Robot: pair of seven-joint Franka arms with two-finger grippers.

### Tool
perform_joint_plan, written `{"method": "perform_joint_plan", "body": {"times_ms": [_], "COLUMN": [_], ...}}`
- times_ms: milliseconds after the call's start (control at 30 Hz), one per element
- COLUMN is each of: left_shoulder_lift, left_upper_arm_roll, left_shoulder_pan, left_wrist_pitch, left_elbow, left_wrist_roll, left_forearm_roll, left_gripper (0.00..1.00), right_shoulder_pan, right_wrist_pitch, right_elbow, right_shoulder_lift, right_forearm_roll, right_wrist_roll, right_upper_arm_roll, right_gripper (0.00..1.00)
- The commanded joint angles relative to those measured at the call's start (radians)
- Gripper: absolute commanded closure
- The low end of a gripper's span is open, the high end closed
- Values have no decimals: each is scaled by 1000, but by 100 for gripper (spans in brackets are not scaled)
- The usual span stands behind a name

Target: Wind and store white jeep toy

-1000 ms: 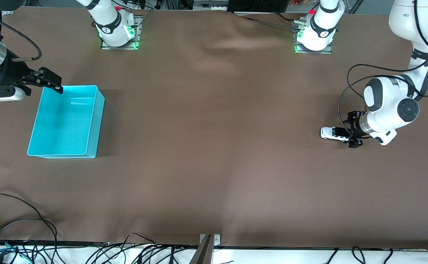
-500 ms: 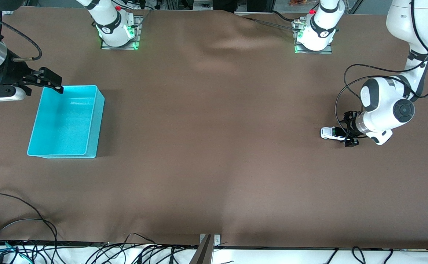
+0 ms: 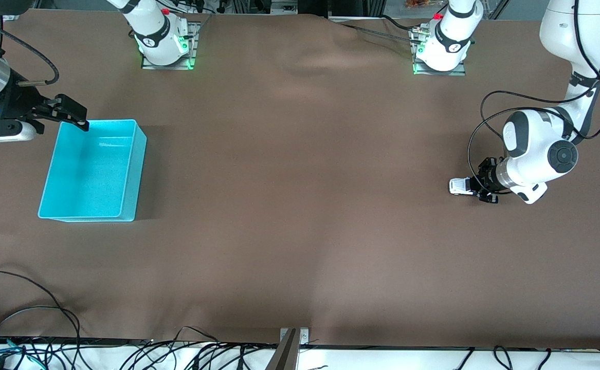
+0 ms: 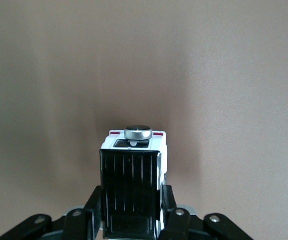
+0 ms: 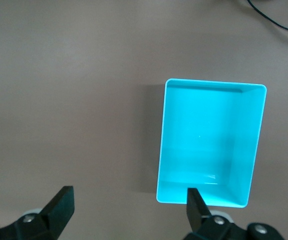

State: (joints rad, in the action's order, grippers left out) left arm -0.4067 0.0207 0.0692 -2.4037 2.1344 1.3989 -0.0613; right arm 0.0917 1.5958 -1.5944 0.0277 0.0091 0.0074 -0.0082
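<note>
The left gripper clamps the toy car between its fingers on the table, so winding looks under way. Next likely comes rolling it backward. The right gripper waits spread open above the bin.

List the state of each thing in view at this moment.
white jeep toy: upright on the table, gripped at its sides.
left gripper: shut on the white jeep toy, low at the table.
right gripper: open, waiting above the turquoise bin's edge.
turquoise bin: upright, empty.
</note>
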Motion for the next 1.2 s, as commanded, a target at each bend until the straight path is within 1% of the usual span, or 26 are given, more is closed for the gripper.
{"method": "perform_joint_plan", "body": {"times_ms": [0, 133, 233, 533, 767, 933, 1167], "left_shoulder_lift": [25, 48, 52, 48, 42, 23, 17], "left_upper_arm_roll": [-18, -51, -90, -171, -177, -176, -173], "left_shoulder_pan": [-5, -5, -5, -5, -5, -5, 0], "left_wrist_pitch": [12, 34, 35, 17, -109, -117, -123], "left_elbow": [-10, -10, -5, 21, 93, 87, 88], "left_wrist_roll": [51, 104, 144, 163, 180, 244, 267], "left_forearm_roll": [-9, -6, -2, 14, 12, 12, 14], "left_gripper": [84, 84, 84, 84, 84, 83, 83], "right_shoulder_pan": [-3, -3, -3, -3, -3, -3, -3], "right_wrist_pitch": [-20, -22, -22, -20, -22, -22, -22], "right_elbow": [18, 18, 18, 18, 19, 19, 18], "right_shoulder_lift": [-5, -5, -3, -3, -5, -5, -8], "right_forearm_roll": [11, 15, 15, 15, 15, 15, 15], "right_wrist_roll": [6, 6, 6, 6, 6, 5, 3], "right_upper_arm_roll": [5, 4, 2, 2, 5, 4, 5], "right_gripper": [0, 0, 0, 0, 0, 0, 0]}}
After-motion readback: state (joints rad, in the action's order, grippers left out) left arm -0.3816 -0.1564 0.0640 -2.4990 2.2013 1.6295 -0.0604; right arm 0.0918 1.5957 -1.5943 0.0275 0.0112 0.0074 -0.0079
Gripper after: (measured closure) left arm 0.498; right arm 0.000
